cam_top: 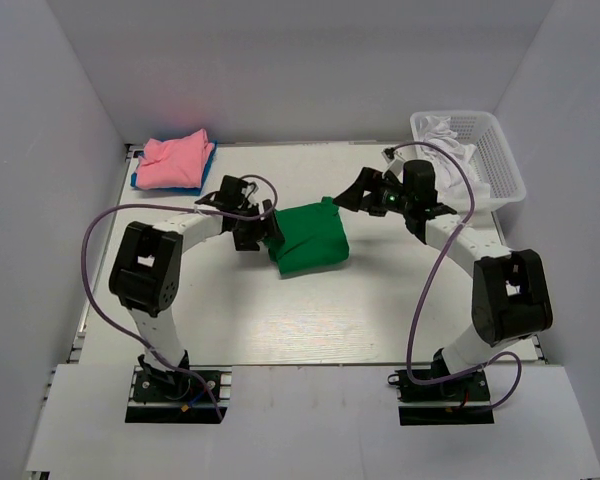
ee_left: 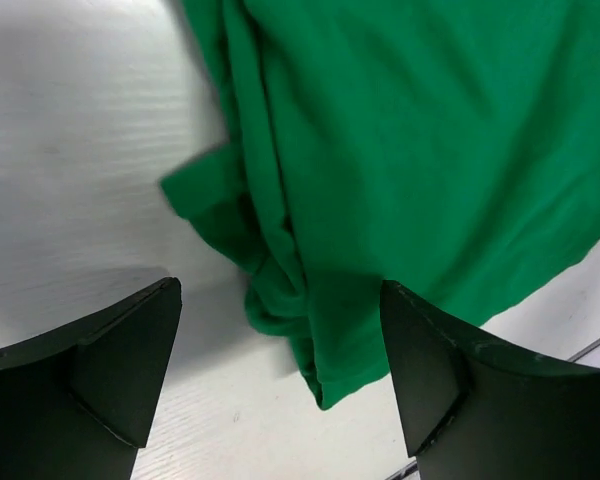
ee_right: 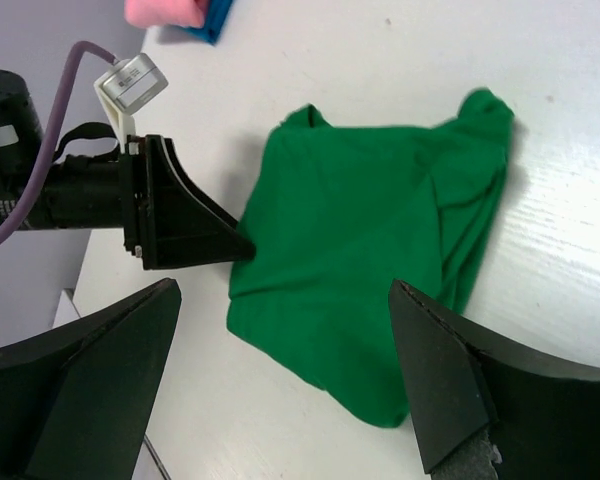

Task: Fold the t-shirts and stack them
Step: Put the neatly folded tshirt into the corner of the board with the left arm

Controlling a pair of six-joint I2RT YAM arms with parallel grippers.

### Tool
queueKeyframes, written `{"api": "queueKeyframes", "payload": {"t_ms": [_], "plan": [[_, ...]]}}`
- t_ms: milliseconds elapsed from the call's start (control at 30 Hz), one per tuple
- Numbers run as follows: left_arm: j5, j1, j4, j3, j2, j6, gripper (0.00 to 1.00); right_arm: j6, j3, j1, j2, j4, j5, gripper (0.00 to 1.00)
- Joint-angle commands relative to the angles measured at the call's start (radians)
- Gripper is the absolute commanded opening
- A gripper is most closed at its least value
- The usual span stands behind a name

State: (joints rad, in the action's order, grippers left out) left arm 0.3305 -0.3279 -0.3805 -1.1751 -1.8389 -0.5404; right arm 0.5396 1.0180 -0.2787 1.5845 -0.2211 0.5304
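A bright green t-shirt (cam_top: 311,239) lies folded in a rough square at the table's middle. My left gripper (cam_top: 266,231) is open at its left edge; in the left wrist view (ee_left: 280,375) the shirt's bunched corner (ee_left: 310,330) lies between the jaws, untouched. My right gripper (cam_top: 347,196) is open and empty just above the shirt's far right corner; the right wrist view (ee_right: 285,385) looks down on the green shirt (ee_right: 360,250). A folded pink t-shirt (cam_top: 176,160) lies on a blue one (cam_top: 170,186) at the back left. White cloth (cam_top: 448,138) lies in the basket.
A white plastic mesh basket (cam_top: 498,165) stands at the back right corner. Grey walls close in the table on three sides. The left arm's fingers (ee_right: 195,235) show in the right wrist view, touching the shirt's edge.
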Motion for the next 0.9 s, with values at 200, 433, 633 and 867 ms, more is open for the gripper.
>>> {"api": "queueKeyframes", "payload": {"t_ms": [200, 433, 633, 867], "plan": [[0.057, -0.077, 0.081, -0.012, -0.086, -0.027, 0.77, -0.044, -0.013, 0.004, -0.053, 0.054, -0.05, 0.9], [0.016, -0.108, 0.131, -0.021, -0.167, -0.079, 0.39, -0.049, -0.015, 0.007, -0.052, 0.08, -0.073, 0.9], [-0.143, -0.108, -0.018, -0.201, -0.235, -0.006, 0.0, -0.069, -0.022, 0.01, -0.09, 0.127, -0.096, 0.9], [-0.388, -0.086, -0.17, -0.441, -0.211, 0.276, 0.0, -0.107, -0.077, 0.022, -0.182, 0.187, -0.159, 0.9]]}}
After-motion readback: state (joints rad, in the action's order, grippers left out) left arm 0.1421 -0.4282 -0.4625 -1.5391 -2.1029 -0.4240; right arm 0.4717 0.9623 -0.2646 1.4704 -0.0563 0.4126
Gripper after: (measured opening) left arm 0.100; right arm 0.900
